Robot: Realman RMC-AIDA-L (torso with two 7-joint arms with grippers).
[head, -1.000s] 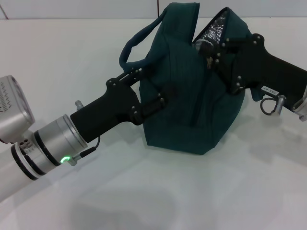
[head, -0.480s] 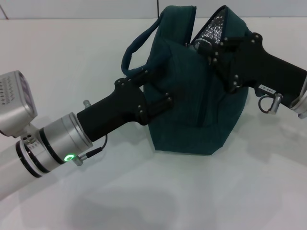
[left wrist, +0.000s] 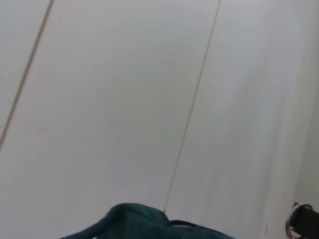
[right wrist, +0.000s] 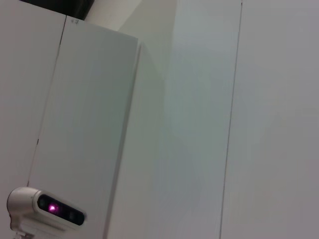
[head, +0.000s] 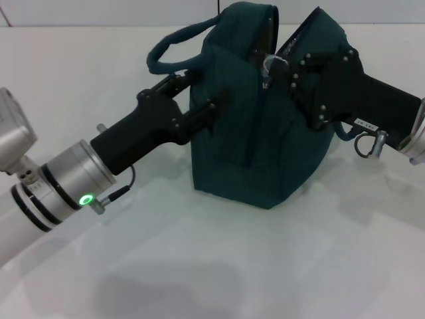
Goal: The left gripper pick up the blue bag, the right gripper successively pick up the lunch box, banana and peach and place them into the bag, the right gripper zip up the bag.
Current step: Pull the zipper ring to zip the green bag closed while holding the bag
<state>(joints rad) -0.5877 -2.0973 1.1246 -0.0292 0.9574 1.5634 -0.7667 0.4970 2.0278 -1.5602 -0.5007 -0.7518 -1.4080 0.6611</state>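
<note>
The blue bag [head: 246, 146] stands upright on the white table [head: 199, 266], its top edge also low in the left wrist view [left wrist: 134, 221]. My left gripper [head: 202, 106] is shut on the fabric of the bag's left side, just under a loop handle [head: 166, 53]. At the bag's top seam my right gripper [head: 275, 70] is shut on the metal zipper pull [head: 269, 64]. The opening gapes in a V beside it. The lunch box, banana and peach are out of view.
A metal ring [head: 364, 146] hangs under the right gripper's black body. The right wrist view holds only white wall panels and a small white camera unit [right wrist: 45, 209]. White walls fill the left wrist view above the bag.
The bag has shifted left and stands more upright. My right gripper has moved left along the top, and less of the opening's foil lining shows. The left arm swung left with the bag.
</note>
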